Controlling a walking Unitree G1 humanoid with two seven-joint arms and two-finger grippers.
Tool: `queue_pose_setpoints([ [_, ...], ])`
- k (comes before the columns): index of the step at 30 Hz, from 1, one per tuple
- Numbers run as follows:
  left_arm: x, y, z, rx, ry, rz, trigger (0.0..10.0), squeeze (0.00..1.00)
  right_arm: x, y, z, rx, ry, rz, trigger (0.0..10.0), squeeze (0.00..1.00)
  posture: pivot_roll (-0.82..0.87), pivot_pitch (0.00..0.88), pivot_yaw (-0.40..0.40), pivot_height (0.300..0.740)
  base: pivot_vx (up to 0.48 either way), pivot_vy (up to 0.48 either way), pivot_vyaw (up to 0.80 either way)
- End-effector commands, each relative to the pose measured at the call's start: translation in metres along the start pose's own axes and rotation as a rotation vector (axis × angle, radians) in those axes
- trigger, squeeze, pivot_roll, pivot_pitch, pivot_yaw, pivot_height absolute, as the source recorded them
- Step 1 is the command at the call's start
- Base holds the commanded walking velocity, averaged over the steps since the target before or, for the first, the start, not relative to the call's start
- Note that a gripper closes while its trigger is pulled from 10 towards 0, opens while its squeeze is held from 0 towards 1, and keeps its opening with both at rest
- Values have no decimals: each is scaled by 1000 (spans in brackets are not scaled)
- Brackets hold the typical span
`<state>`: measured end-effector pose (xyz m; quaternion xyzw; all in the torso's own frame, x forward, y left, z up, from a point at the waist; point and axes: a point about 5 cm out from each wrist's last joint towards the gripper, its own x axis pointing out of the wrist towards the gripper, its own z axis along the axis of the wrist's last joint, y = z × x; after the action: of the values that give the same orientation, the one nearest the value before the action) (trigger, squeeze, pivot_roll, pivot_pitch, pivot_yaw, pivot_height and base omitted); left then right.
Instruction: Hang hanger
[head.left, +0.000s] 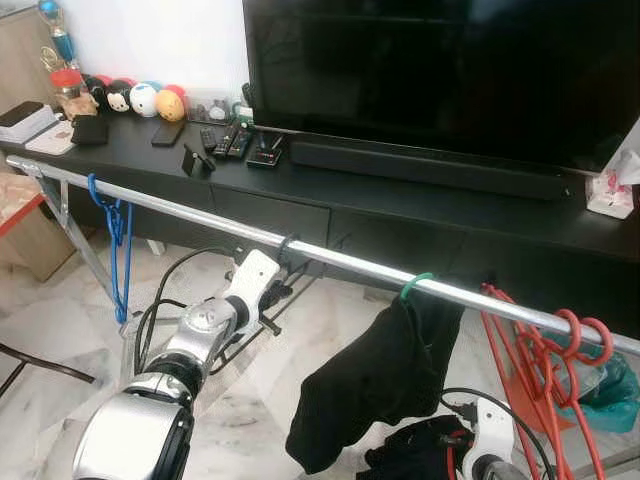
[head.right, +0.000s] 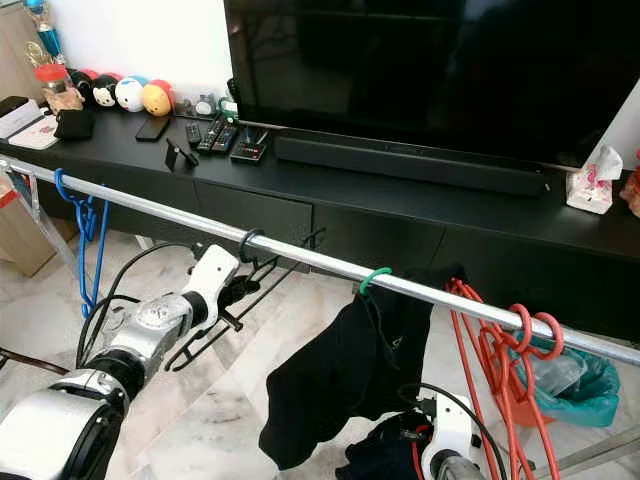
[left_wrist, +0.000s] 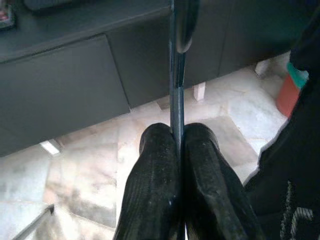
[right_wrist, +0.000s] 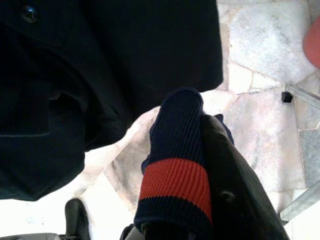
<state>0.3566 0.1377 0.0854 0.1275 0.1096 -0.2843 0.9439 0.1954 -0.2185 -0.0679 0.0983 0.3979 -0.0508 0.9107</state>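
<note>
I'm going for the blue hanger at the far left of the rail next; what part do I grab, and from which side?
Grip the blue hanger on its straight hanging leg below the hook, coming from the robot's side of the rail. It hangs nearly edge-on and apart from the other hangers, so the left gripper, now shut on the black hanger, could pinch it sideways.

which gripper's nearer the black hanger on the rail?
Left. The left gripper is shut on the black hanger, just below the rail. The right gripper sits low by the black garment, holding a striped knit piece.
</note>
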Motion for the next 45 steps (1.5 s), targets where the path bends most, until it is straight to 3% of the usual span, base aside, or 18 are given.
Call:
queue_pose_setpoints([
  [1, -6, 7, 1, -15, -50, 18, 9922, 0, 1, 2, 4, 10, -20, -4, 10000, 0, -21, 0, -50, 740, 0, 0, 0],
  [12, -32, 11, -16, -14, -103, 74, 10000, 0, 6, 4, 19, -13, -51, -2, 10000, 0, 36, 0, -87, 740, 0, 0, 0],
  [19, -40, 14, -15, -20, -129, 127, 10000, 0, 8, 3, 33, -23, -75, -8, 10000, 0, 46, 0, -92, 740, 0, 0, 0],
  [21, -44, 18, -17, -35, -139, 188, 10000, 0, 9, 3, 39, -24, -96, -14, 10000, 0, 55, 0, -95, 740, 0, 0, 0],
  [22, -50, 23, -26, -75, -126, 277, 10000, 0, 10, 5, 48, -21, -126, -18, 10000, 0, 53, 0, -94, 740, 0, 0, 0],
  [24, -52, 24, -31, -93, -115, 311, 10000, 0, 11, 6, 50, -22, -133, -18, 10000, 0, 51, 0, -93, 740, 0, 0, 0],
  [38, -63, 18, -62, -189, -20, 502, 10000, 0, 11, 4, 85, -24, -260, -39, 10000, 0, 6, 0, -33, 740, 0, 0, 0],
  [45, -53, 9, -65, -289, -14, 510, 10000, 0, 8, 0, 99, -4, -340, -46, 10000, 0, -23, 0, -26, 740, 0, 0, 0],
])
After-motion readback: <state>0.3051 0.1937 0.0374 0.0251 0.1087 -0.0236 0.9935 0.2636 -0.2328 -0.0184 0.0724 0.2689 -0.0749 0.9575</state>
